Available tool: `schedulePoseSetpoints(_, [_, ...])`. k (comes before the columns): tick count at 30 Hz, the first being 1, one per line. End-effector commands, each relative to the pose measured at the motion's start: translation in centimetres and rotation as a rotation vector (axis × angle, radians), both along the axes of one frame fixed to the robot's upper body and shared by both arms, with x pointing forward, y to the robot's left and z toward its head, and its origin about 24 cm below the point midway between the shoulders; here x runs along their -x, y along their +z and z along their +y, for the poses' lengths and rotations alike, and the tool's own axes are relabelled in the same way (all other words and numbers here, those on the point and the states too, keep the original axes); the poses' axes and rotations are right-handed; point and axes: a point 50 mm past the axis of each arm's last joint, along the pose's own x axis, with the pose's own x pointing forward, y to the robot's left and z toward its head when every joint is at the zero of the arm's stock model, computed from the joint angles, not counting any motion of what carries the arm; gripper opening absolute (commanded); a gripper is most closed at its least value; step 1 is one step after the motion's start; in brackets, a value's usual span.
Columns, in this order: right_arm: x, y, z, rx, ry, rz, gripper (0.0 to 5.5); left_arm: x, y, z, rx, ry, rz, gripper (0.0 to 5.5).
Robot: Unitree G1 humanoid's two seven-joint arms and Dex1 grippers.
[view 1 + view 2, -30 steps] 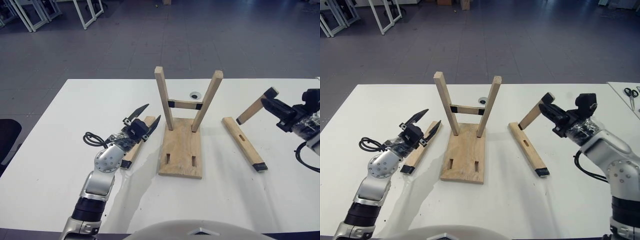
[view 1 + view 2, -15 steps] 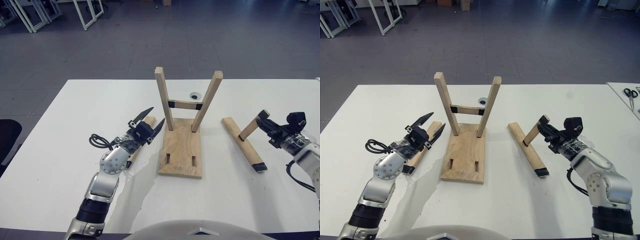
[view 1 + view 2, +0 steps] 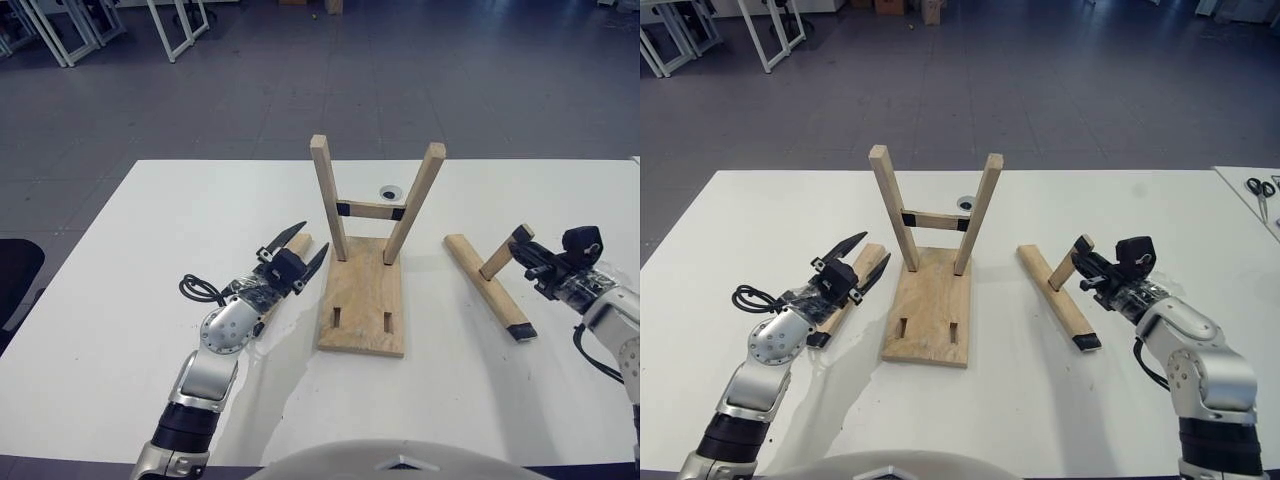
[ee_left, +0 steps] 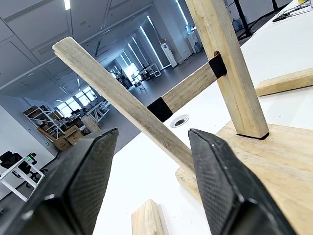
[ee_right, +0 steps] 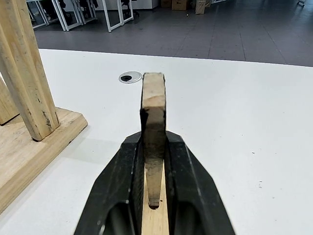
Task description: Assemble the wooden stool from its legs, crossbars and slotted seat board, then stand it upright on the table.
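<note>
**Where the Cameras Looked**

The two head cameras sat high, side by side, and looked forward and down. Both saw the same white table [image 3: 120, 300], the seat board [image 3: 362, 300] in the middle and the grey floor [image 3: 450, 80] far behind. The left wrist camera sat low, right at the left gripper [image 4: 152, 137], and looked up at the standing legs [image 4: 230, 73] close by. The right wrist camera looked along the right gripper [image 5: 154, 139], very near its crossbar [image 5: 153, 103].

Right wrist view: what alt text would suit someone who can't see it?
The right end effector grips a short wooden crossbar, tip down onto a leg lying on the white table. The seat board with two standing legs sits nearby.
</note>
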Motion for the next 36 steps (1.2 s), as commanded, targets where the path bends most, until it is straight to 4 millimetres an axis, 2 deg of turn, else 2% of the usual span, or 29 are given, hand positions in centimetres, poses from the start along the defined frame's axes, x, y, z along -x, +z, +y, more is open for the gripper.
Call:
schedulePoseSetpoints(1, [-0.4, -2.1, -1.1, 0.087, -0.050, 0.218, 0.39, -0.3, -0.2, -0.2, -0.009, -0.002, 0.014, 2.64])
schedulePoseSetpoints(5, [-1.6, -2.2, -1.6, 0.131, -0.059, 0.286, 0.39, -0.3, -0.3, -0.4, -0.006, -0.006, 0.018, 2.64])
schedulePoseSetpoints(11, [-1.4, -4.2, -2.4, 0.056, -0.113, 0.386, 0.39, -0.1, -0.8, -0.2, 0.005, 0.010, 0.041, 2.64])
schedulePoseSetpoints(14, [-1.4, -4.6, -2.5, 0.075, -0.110, 0.377, 0.39, 0.0, -0.9, -0.1, 0.007, 0.016, 0.043, 2.64])
schedulePoseSetpoints(17, [-1.7, -4.0, -1.9, 0.068, -0.096, 0.333, 0.39, -0.1, -0.8, 0.1, 0.007, 0.024, 0.041, 2.64])
schedulePoseSetpoints(21, [-2.9, -1.3, -1.2, 0.045, -0.094, 0.203, 0.39, -0.3, -0.8, 0.2, 0.009, 0.036, 0.037, 2.64])
schedulePoseSetpoints(27, [-3.7, 1.9, -0.6, 0.057, -0.106, 0.101, 0.39, -0.5, -0.7, 0.5, 0.008, 0.045, 0.036, 2.64])
schedulePoseSetpoints(29, [-3.9, 3.5, 0.1, 0.070, -0.092, 0.054, 0.93, -0.4, -0.9, 0.8, 0.006, 0.054, 0.041, 2.64])
schedulePoseSetpoints(34, [-4.6, 10.9, 1.5, 0.091, -0.078, -0.145, 1.86, -0.5, -1.1, 1.1, 0.006, 0.078, 0.042, 2.64])
schedulePoseSetpoints(36, [-5.8, 14.1, 2.4, 0.066, -0.072, -0.270, 1.92, -0.6, -1.2, 1.0, 0.011, 0.083, 0.041, 2.64])
